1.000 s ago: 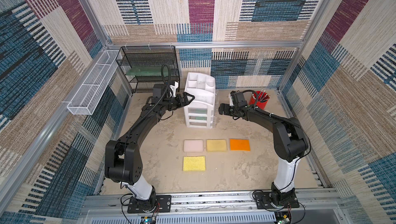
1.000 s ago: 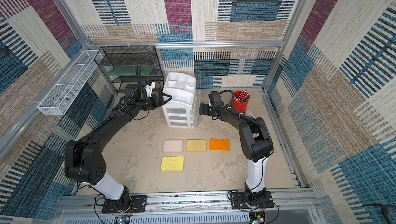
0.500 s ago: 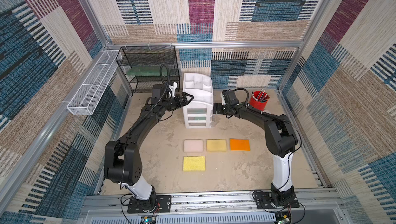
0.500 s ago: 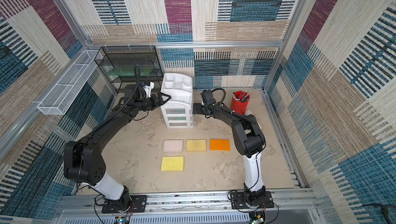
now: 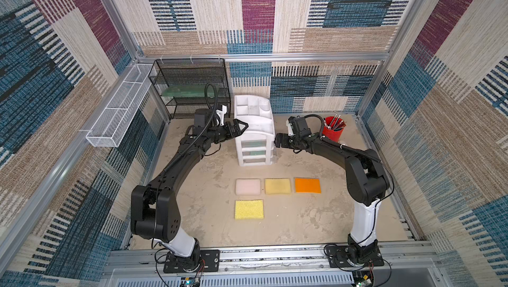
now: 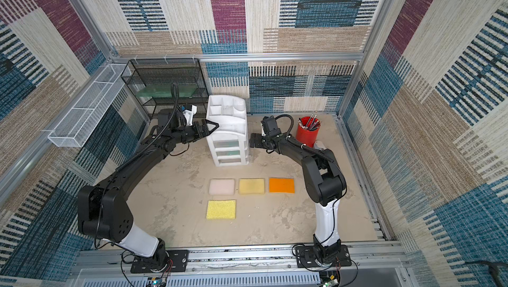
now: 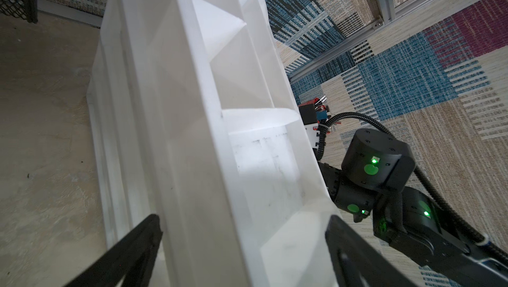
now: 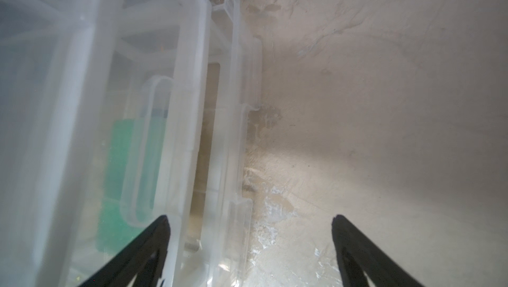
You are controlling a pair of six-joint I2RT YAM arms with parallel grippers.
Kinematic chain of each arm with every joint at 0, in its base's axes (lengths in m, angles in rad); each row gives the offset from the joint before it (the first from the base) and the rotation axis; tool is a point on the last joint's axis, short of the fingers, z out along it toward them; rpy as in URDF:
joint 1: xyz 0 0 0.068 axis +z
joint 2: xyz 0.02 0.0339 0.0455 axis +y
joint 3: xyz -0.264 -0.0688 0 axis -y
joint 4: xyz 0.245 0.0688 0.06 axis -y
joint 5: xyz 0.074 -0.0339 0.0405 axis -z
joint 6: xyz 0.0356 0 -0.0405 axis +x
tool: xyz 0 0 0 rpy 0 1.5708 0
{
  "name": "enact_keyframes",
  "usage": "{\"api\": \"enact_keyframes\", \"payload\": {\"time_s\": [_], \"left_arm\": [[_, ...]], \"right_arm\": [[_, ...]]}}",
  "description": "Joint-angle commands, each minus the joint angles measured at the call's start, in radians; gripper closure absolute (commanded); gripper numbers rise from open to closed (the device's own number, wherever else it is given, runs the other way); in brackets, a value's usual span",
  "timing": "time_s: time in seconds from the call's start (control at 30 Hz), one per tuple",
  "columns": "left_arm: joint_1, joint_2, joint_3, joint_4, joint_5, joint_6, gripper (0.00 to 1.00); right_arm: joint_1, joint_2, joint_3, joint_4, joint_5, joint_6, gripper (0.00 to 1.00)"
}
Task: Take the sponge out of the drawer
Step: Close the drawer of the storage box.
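The drawer [image 5: 254,134] is a small white tower with three translucent fronts, all pushed in, standing at the back of the floor. A green sponge [image 8: 118,175] shows through a translucent drawer front, and in a top view as the green sponge [image 5: 254,152] behind the middle front. My left gripper [image 5: 241,129] [image 7: 244,218] is open, and its jaws straddle the tower's upper left edge. My right gripper [image 5: 276,141] [image 8: 250,218] is open at the tower's right front corner. One of its fingers is against the drawer side and the other is over bare floor.
Four loose sponges lie on the floor in front: pink [image 5: 248,186], tan [image 5: 277,186], orange [image 5: 308,185] and yellow [image 5: 249,209]. A red pencil cup [image 5: 334,130] stands behind my right arm. A black mesh shelf [image 5: 192,87] and a white wire basket [image 5: 121,112] are at the back left.
My right gripper has moved left, from clear of the tower to its right front corner. The left gripper has stayed at the tower's upper left edge.
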Motion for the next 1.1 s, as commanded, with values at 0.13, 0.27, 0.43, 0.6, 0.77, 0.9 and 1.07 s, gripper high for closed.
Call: {"api": "enact_keyframes", "payload": {"time_s": [0.13, 0.27, 0.43, 0.6, 0.77, 0.9, 1.07], "left_arm": [[0.002, -0.011, -0.003, -0.001, 0.006, 0.033, 0.04], [0.002, -0.012, -0.003, -0.006, 0.006, 0.035, 0.05], [0.002, -0.010, -0.001, -0.009, 0.005, 0.038, 0.05], [0.002, -0.001, 0.004, -0.009, 0.006, 0.033, 0.05], [0.002, 0.003, 0.004, -0.007, 0.006, 0.034, 0.05], [0.002, 0.005, 0.004, -0.007, 0.006, 0.034, 0.05], [0.004, 0.006, 0.002, -0.008, 0.006, 0.032, 0.05]], "right_arm": [[0.017, 0.049, 0.051, -0.014, 0.037, -0.021, 0.19], [0.031, 0.081, 0.080, -0.033, 0.058, -0.030, 0.33], [0.052, 0.121, 0.122, -0.070, 0.106, -0.045, 0.46], [0.071, 0.153, 0.153, -0.106, 0.161, -0.055, 0.54], [0.073, 0.173, 0.165, -0.126, 0.183, -0.053, 0.70], [0.075, 0.170, 0.161, -0.133, 0.204, -0.047, 0.79], [0.071, 0.153, 0.146, -0.141, 0.262, -0.036, 0.81]]}}
